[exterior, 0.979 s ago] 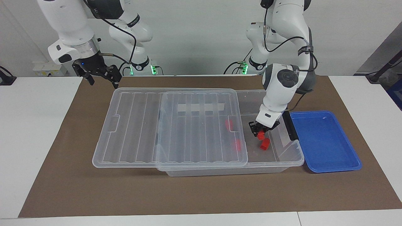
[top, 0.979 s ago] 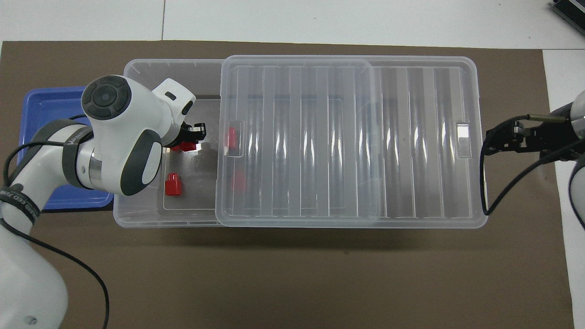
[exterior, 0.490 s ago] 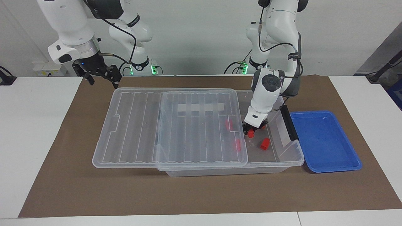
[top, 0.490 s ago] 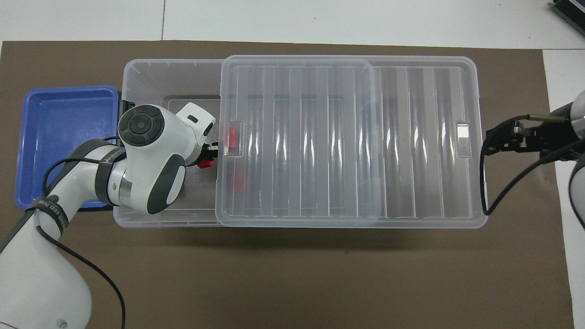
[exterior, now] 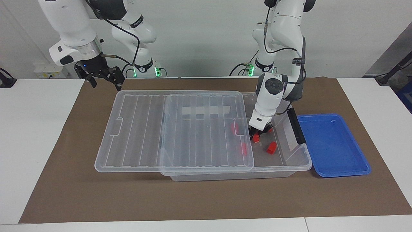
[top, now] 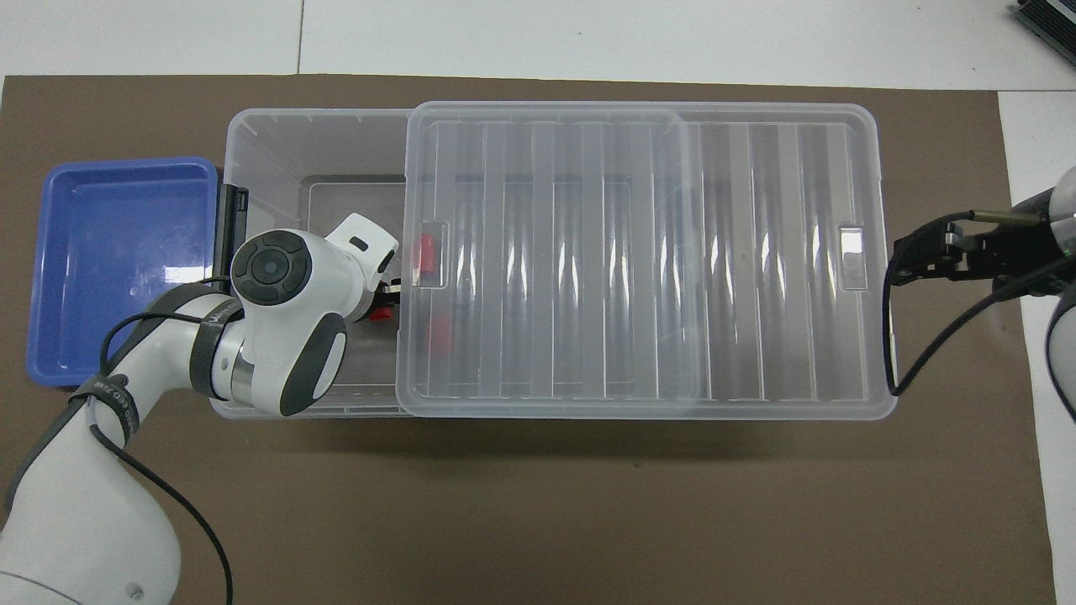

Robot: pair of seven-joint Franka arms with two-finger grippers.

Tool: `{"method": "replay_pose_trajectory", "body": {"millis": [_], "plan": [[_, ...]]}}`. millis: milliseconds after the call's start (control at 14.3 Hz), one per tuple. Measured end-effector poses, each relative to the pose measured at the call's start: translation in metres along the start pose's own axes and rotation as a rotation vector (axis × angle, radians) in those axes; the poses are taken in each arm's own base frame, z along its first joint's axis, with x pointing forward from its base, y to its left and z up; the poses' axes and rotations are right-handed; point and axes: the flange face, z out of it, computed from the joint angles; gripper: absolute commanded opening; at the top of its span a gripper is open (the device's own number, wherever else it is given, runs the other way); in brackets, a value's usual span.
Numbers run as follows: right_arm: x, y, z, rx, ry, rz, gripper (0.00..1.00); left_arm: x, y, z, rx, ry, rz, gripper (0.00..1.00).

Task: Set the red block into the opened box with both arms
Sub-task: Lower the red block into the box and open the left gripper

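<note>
While clamped on red block (exterior: 256, 138), left pincer (exterior: 257, 134) inside box (exterior: 299, 161) | right pincer (exterior: 104, 77) apart | no legible writing

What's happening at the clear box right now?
The left gripper is down inside the open end of the large clear plastic box, shut on a small red plastic block. Its ribbed transparent lid is slid toward the right arm's end, and four more red blocks lie in the box, two of them under the lid. The right gripper waits open beside the lid's end. The shallow blue tray holds no blocks.
</note>
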Motion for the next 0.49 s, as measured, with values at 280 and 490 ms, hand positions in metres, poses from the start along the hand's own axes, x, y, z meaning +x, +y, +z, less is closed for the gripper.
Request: {"method": "replay_pose_trajectory", "body": {"millis": [280, 490], "plan": [[0.0000, 0.0000, 0.0000, 0.000, 0.000, 0.000, 1.00, 0.0000, -0.0001, 0.0000, 0.002, 0.001, 0.002, 0.45], [0.0000, 0.0000, 0.0000, 0.000, 0.000, 0.000, 1.00, -0.0001, -0.0003, 0.0002, 0.002, 0.002, 0.003, 0.85]]}}
